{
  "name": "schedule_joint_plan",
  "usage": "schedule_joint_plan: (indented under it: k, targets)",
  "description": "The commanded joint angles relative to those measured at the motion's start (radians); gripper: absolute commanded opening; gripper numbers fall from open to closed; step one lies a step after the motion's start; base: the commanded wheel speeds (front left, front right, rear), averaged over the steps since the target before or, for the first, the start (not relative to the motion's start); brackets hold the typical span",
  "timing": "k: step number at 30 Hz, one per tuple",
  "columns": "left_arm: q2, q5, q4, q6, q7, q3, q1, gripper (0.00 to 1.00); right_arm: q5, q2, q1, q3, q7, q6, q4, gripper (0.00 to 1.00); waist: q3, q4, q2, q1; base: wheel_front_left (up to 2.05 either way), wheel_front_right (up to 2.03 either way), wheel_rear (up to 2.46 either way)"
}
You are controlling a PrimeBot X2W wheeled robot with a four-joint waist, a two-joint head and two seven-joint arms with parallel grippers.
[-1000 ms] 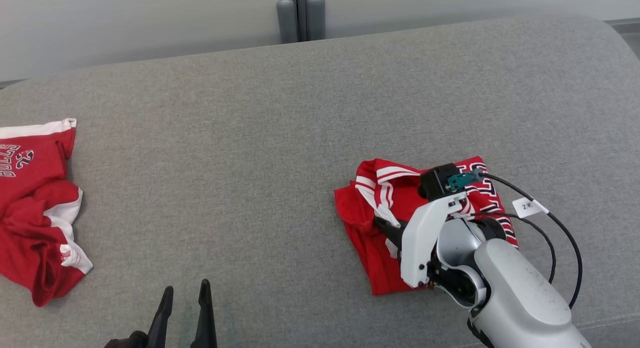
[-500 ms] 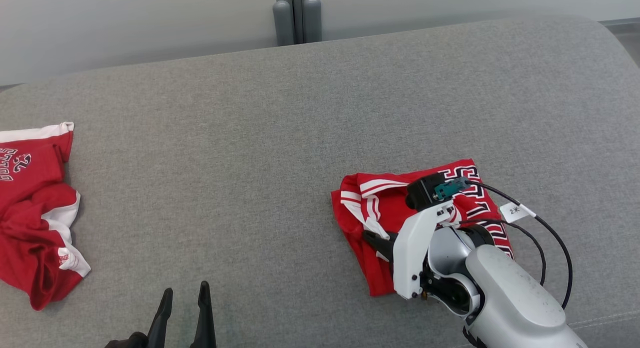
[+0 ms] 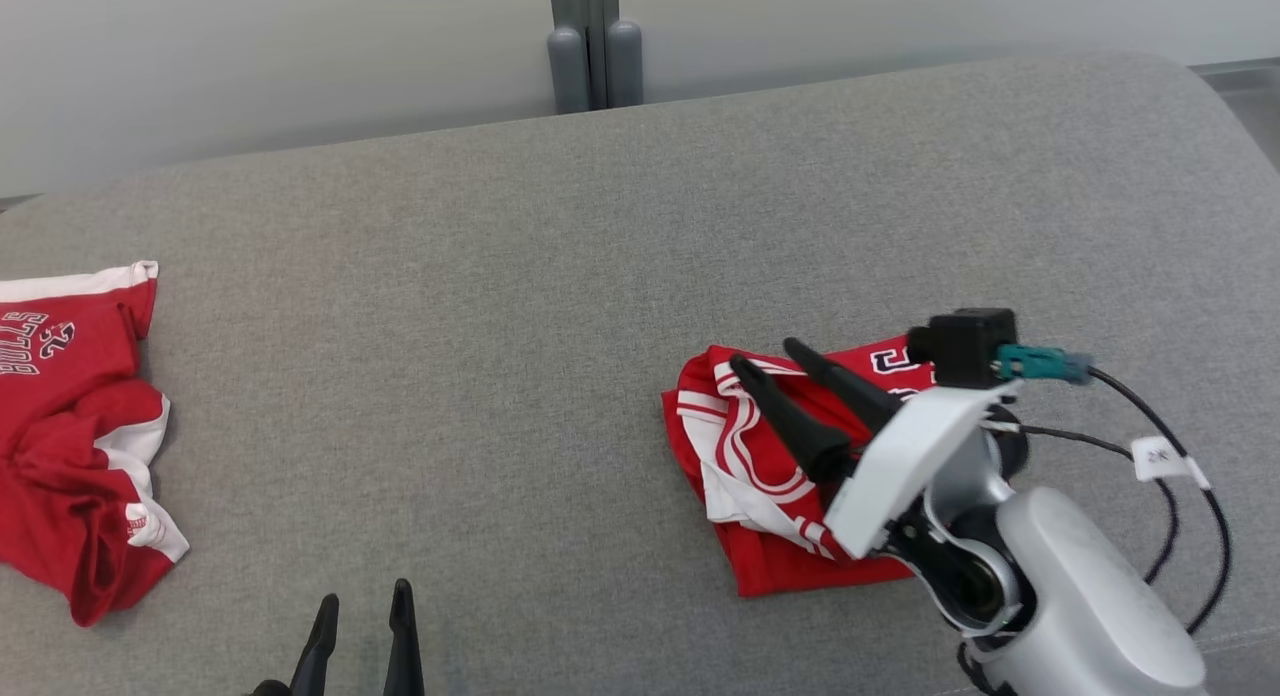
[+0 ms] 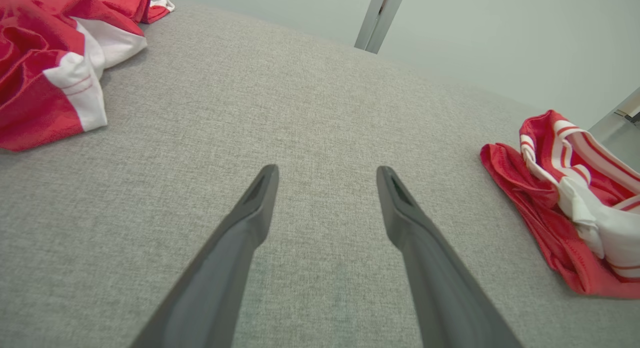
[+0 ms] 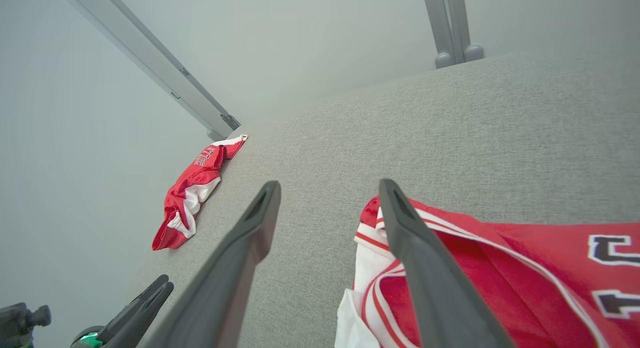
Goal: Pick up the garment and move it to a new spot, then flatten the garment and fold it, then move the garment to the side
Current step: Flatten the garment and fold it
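Lifted and sprung wide since a moment ago, the right gripper (image 3: 765,356) holds nothing; the folded garment (image 3: 770,561) lies just beneath its fingers. Placing aside seems done; next, withdraw without snagging.

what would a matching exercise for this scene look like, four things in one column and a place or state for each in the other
Column A
1. left hand
2. right hand
3. folded red garment
4. crumpled red garment

Column B
a. heaped at the left edge of the grey surface
b. open, over bare grey fabric
c. open, above the folded red garment, gripping nothing
d. lying on the right part of the grey surface, striped trim on top

Pairs: 1-b, 2-c, 3-d, 4-a
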Motion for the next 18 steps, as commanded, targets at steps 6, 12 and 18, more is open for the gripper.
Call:
schedule_joint_plan:
  k: [6,12,18]
  targets:
    - [0.002,-0.007,-0.013,0.013,-0.003,0.01,0.042,1.0,-0.132,-0.09,0.152,-0.16,-0.186,0.0,-0.073,1.0,-0.051,-0.016,0.0,0.0,0.0,0.0,0.0]
    - [0.001,-0.015,-0.031,0.018,-0.003,0.01,0.065,1.0,-0.291,-0.131,0.301,-0.306,-0.374,0.0,0.01,1.0,-0.094,-0.009,0.0,0.0,0.0,0.0,0.0]
    - [0.001,-0.021,-0.047,0.026,-0.003,0.005,0.078,1.0,-0.381,-0.101,0.338,-0.361,-0.474,0.0,0.132,0.44,-0.107,-0.002,0.0,0.0,0.0,0.0,0.0]
